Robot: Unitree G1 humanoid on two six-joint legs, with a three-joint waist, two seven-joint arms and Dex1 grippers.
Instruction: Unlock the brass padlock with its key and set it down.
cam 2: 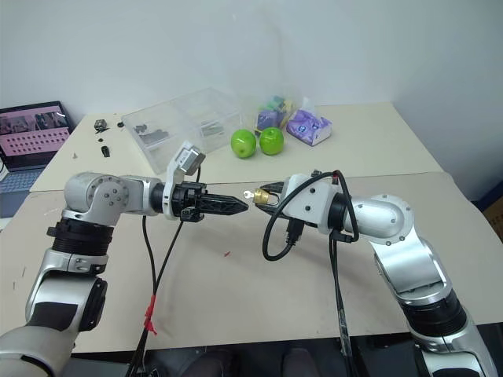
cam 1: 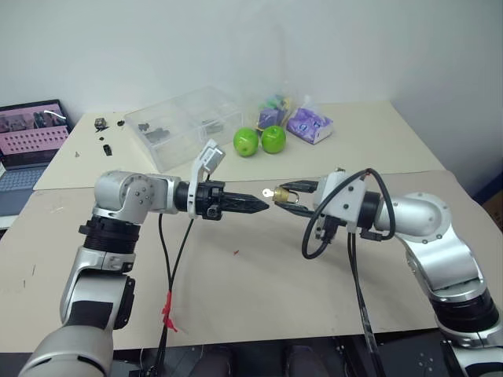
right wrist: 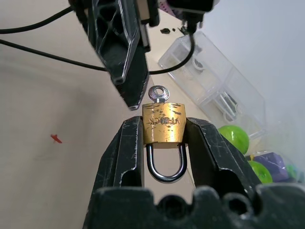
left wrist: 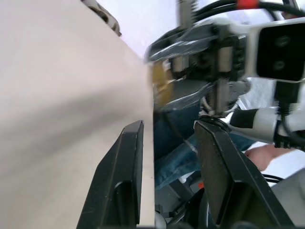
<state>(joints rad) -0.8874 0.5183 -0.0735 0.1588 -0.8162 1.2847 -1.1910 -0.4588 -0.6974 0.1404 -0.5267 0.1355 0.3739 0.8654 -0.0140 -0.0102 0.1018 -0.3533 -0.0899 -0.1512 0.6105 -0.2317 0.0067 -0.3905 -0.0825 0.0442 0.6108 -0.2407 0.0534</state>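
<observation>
Gripping the small brass padlock (right wrist: 163, 125) in our right tool (right wrist: 163, 143), we judged it rigid and slippery; our left tool (cam 2: 236, 206) hovered unclenched beside its silvery key (right wrist: 158, 93).

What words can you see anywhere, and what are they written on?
Stamped letters on the brass padlock: worn and upside down, only partly readable, something like "VT LOCK".
Laptop screen: rows of small pictures, any text too small to read.
Purple packet: print too small to read.
No other writing shows.
</observation>
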